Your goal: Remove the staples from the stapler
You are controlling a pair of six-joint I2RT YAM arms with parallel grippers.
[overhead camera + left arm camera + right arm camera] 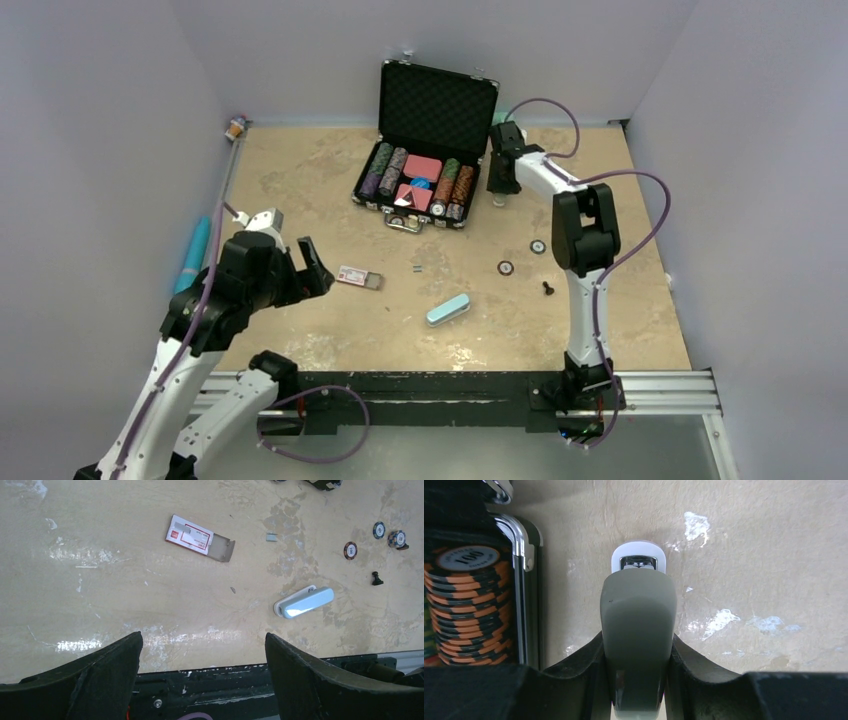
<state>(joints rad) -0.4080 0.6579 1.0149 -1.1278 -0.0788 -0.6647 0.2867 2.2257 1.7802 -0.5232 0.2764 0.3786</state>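
My right gripper (503,187) is at the back of the table, just right of the poker case, and is shut on a grey-green stapler (638,610). The stapler's white base and metal front end (639,562) point to the back of the table. A second, light-blue stapler (448,310) (304,602) lies closed near the table's middle front. A tiny silver strip of staples (417,267) (271,537) lies loose on the table. My left gripper (300,265) (202,637) hangs open over the near left edge, with nothing between its fingers.
A small red-and-white box (358,277) (192,536) lies slid open left of the staples. The open black poker case (438,100) holds chip stacks (469,605). Three loose chips (506,267) and a small black piece (548,289) lie right of centre. A blue tube (195,250) lies by the left wall.
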